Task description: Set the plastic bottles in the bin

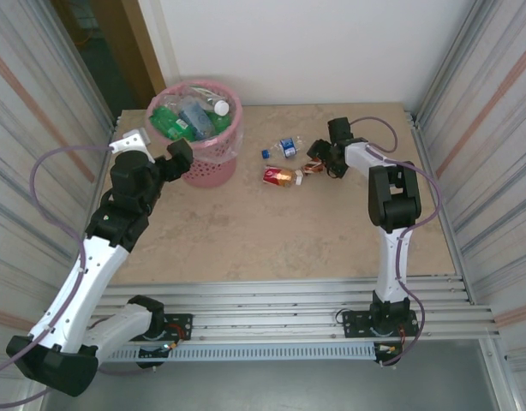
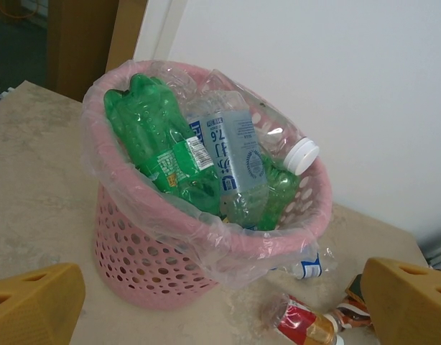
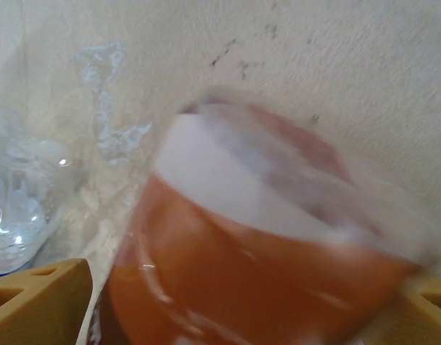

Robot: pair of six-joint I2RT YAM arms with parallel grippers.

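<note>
Since your right claw [image 3: 249, 280] brackets the orange bottle [image 3: 263, 230] with its grip unclear, squeeze the middle firmly before carrying to the bin [image 1: 207, 171]; left claw [image 1: 179, 152] gapes empty.

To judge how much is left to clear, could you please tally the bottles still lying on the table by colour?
Clear bottle with blue label: 1
Red-labelled bottle: 1
Orange-brown bottle: 1
Total: 3
</note>
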